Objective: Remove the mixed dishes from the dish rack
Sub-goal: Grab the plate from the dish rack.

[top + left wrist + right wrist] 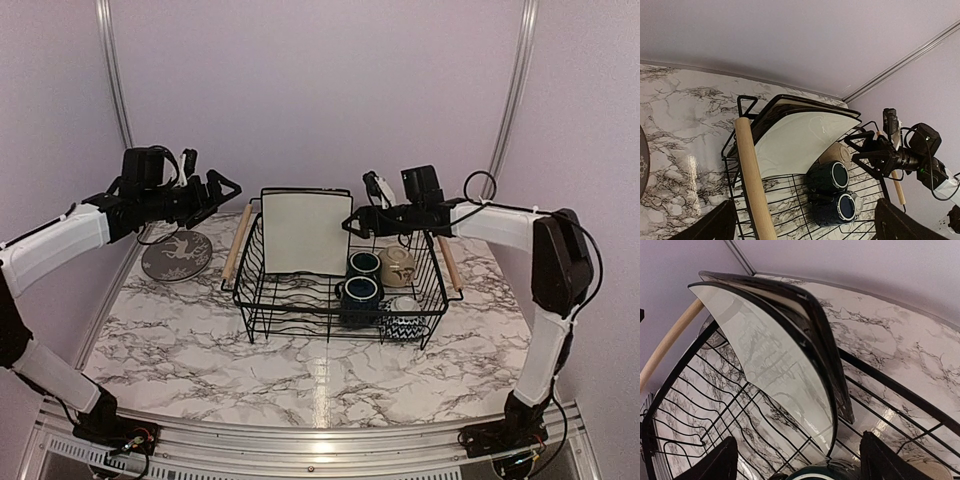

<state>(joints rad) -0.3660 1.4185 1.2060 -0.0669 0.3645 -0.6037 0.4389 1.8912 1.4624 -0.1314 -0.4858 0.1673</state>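
The black wire dish rack [250, 262] stands mid-table. Square cream plates [305, 232] lean upright at its back left. Two dark blue mugs [362, 278], a beige bowl [397, 265] and a chevron bowl [403, 325] lie at its right. A grey deer-pattern plate [177, 255] lies flat on the table left of the rack. My right gripper [352, 222] is open, its fingers [715, 462] standing apart on either side of the plates' [775, 360] right edge. My left gripper [225, 190] hangs open and empty above the table, left of the rack's wooden handle [754, 180].
The marble table is ringed by a purple back wall and side walls with metal rails. The rack's second wooden handle [450, 265] lies under my right arm. A mug rim [825, 472] sits just below the right fingers.
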